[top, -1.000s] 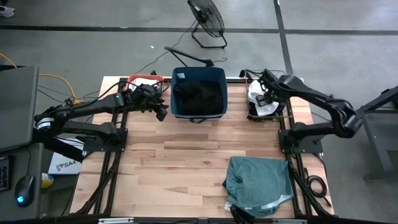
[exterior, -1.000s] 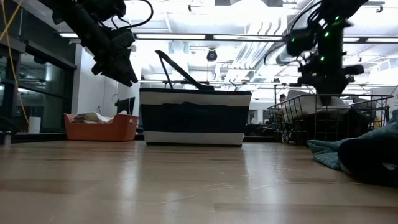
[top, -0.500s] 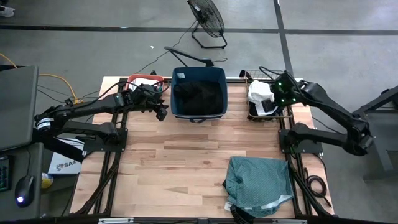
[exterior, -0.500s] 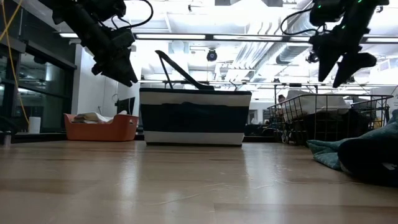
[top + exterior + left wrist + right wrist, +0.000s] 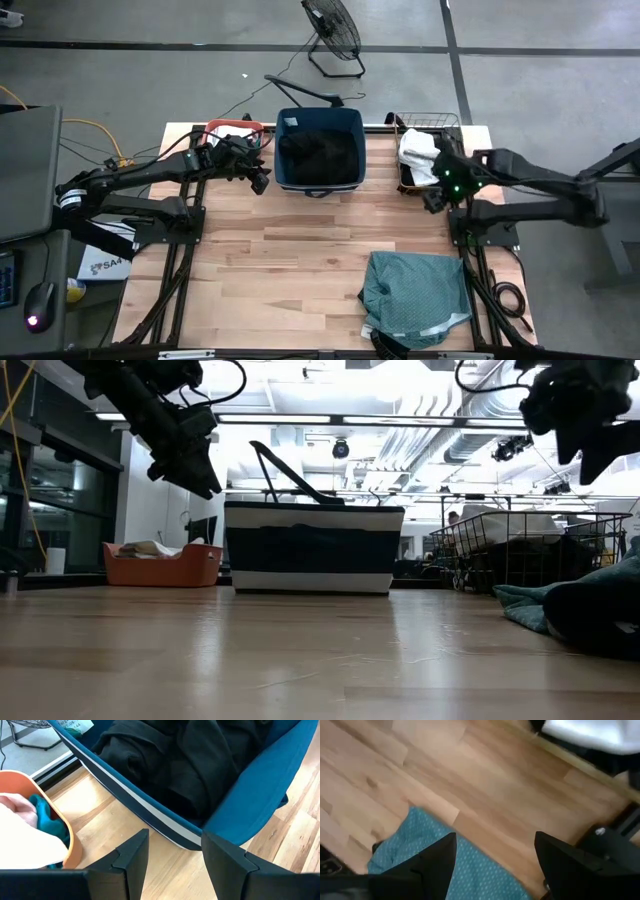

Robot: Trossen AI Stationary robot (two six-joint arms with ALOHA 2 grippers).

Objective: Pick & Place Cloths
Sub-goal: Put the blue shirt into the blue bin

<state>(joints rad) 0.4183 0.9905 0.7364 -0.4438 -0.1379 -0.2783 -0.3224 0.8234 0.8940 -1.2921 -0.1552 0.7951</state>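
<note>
Black cloths (image 5: 320,150) fill the navy tub (image 5: 352,125) at the table's far middle. A white cloth (image 5: 418,150) lies in the wire basket (image 5: 440,122) at the far right. A large teal cloth (image 5: 415,298) lies crumpled on the wood at the near right. My left gripper (image 5: 258,180) hangs open beside the tub's left wall, with nothing between its fingers (image 5: 172,857). My right gripper (image 5: 432,198) hangs open just near of the wire basket, high above the table (image 5: 600,440). In its wrist view the teal cloth (image 5: 475,870) lies far below its empty fingers.
An orange basin (image 5: 235,130) at the far left holds pale and teal cloth (image 5: 42,815). A dark frame (image 5: 285,472) stands behind the tub, beyond the table. Bare wood (image 5: 300,250) spans the table's middle and near left. A floor fan (image 5: 330,30) stands beyond the far edge.
My right gripper has swung away from above the wire basket toward the table's near edge, rising and tipping more steeply downward. The white cloth stays in the basket.
</note>
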